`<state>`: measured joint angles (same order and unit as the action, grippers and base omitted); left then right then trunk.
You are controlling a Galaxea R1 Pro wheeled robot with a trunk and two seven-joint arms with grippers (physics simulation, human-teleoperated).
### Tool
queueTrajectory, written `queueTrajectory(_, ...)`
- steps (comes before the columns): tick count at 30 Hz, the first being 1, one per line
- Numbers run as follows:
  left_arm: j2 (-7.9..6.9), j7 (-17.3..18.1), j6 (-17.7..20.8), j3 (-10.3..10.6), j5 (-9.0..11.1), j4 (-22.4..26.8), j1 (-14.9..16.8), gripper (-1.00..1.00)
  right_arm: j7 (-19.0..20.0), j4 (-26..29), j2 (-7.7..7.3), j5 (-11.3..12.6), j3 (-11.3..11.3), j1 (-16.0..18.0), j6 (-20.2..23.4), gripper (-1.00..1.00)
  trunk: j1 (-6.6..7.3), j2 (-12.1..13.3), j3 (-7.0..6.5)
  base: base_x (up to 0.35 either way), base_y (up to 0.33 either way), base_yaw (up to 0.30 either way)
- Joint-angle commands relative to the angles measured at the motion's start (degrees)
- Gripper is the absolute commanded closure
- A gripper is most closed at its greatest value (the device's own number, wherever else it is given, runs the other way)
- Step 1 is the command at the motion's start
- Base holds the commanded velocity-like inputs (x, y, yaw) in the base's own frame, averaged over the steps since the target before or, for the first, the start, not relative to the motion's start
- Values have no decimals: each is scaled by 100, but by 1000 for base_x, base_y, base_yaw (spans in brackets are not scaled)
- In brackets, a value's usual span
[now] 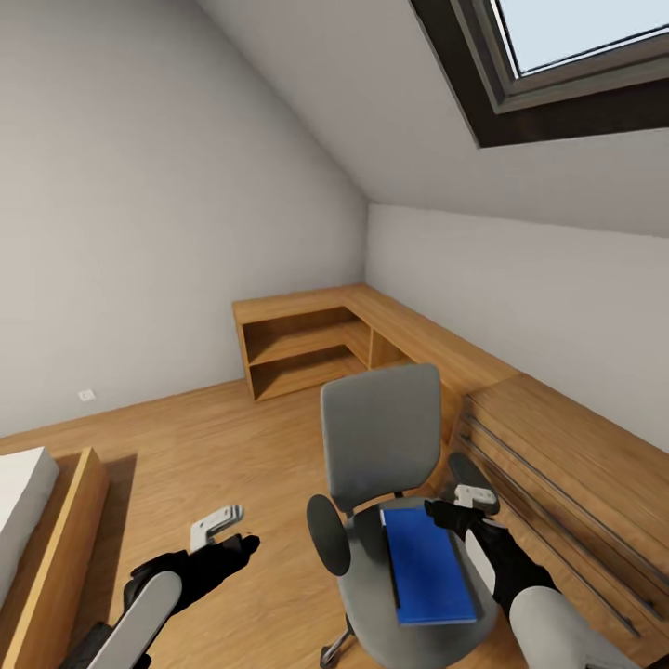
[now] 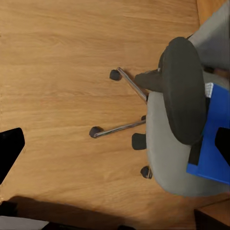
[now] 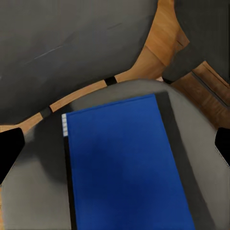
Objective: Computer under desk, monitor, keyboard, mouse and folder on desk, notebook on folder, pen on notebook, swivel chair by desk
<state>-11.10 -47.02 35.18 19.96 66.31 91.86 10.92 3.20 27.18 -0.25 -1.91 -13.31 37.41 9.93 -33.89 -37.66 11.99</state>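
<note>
The grey swivel chair (image 1: 381,437) stands on the wood floor, its back toward the corner. On its seat (image 3: 199,143) lies a blue folder with a dark edge strip. My right gripper (image 1: 439,513) hovers open just above the back end of the blue item (image 3: 124,167). My left gripper (image 1: 243,544) hangs open over the floor, left of the chair. In the left wrist view I see the chair's black armrest (image 2: 184,91), chrome legs and a strip of the blue item (image 2: 218,110).
A light-wood chest with long bar handles (image 1: 576,483) stands close to the right of the chair. A low wooden shelf unit (image 1: 307,344) fills the far corner. A bed edge (image 1: 37,520) is at the left. A sloped ceiling holds a skylight (image 1: 576,56).
</note>
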Motion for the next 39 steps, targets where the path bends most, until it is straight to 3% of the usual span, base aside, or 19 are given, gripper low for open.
queueTrajectory(1,-63,-53,15,63,18,-7,18,-100,38,87,6,-10,-38,3,115,-100,-24,-50,28,0,0,0)
queueTrajectory(39,-95,-97,15,113,5,-23,25,-100,40,119,-5,1,-71,3,185,-100,-859,-1574,710,0,0,0)
